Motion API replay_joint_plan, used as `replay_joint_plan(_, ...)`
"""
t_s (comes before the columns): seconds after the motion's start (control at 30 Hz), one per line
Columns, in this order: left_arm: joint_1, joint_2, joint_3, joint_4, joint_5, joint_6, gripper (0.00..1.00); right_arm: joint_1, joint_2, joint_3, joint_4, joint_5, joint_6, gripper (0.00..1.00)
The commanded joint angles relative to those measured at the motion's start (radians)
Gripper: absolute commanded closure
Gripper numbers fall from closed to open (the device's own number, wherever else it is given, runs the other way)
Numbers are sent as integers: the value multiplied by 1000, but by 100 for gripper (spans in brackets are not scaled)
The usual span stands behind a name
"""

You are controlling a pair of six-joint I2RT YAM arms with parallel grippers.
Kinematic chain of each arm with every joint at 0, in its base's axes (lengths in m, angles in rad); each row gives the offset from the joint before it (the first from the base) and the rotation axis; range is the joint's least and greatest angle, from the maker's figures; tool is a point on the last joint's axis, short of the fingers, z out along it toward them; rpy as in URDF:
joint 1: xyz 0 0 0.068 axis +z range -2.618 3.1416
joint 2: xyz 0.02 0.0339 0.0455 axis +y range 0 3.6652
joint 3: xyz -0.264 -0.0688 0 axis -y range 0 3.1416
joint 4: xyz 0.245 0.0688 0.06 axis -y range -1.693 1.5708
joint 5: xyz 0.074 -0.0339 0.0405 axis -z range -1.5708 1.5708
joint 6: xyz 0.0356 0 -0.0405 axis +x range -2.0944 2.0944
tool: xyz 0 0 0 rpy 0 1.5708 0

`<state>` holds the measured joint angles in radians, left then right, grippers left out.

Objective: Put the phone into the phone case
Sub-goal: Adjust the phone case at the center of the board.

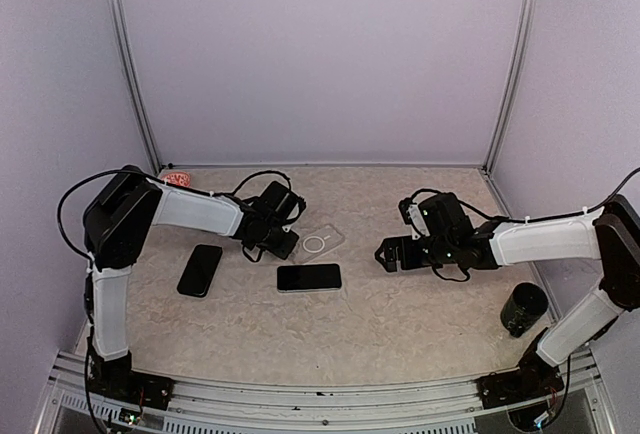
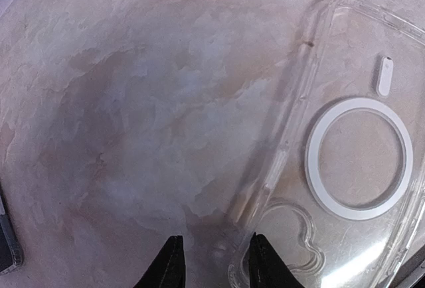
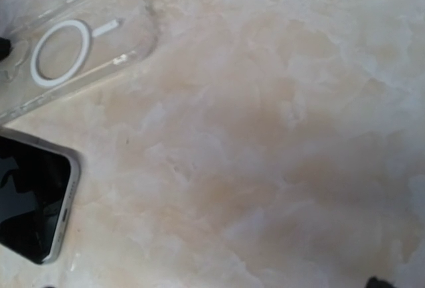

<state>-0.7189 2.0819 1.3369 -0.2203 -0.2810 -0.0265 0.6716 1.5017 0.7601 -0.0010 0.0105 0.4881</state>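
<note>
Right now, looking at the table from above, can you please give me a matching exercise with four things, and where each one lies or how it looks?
Things:
1. phone case
2. middle phone
3. left phone
4. black cup

Descriptions:
A. stands near the right edge of the table
B. transparent, with a white ring
C. lies dark and flat on the left part
D. lies screen up, just on the near side of the case

Pairs: 1-B; 2-D; 3-C; 4-A

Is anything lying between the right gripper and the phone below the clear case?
No. The top view shows only bare table between the right gripper and the phone; the right wrist view shows the same.
</note>
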Motion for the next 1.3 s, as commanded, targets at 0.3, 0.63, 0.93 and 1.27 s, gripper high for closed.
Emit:
replay_joint_plan(0.3,19,74,110,-51,-142,-20,67,-6,20,22,13,-6,-5,0)
replay_joint_plan(0.63,32,129,205,-57,-192,14,66,-6,26,18,17,-1,-6,0)
replay_joint_plan(0.93,51,199,297,-81,-200,8,66,-7,31,12,22,-2,-2,0)
replay_joint_plan(1.27,72,196,336,-89,-187,-41,65,-7,33,11,22,-6,-3,0)
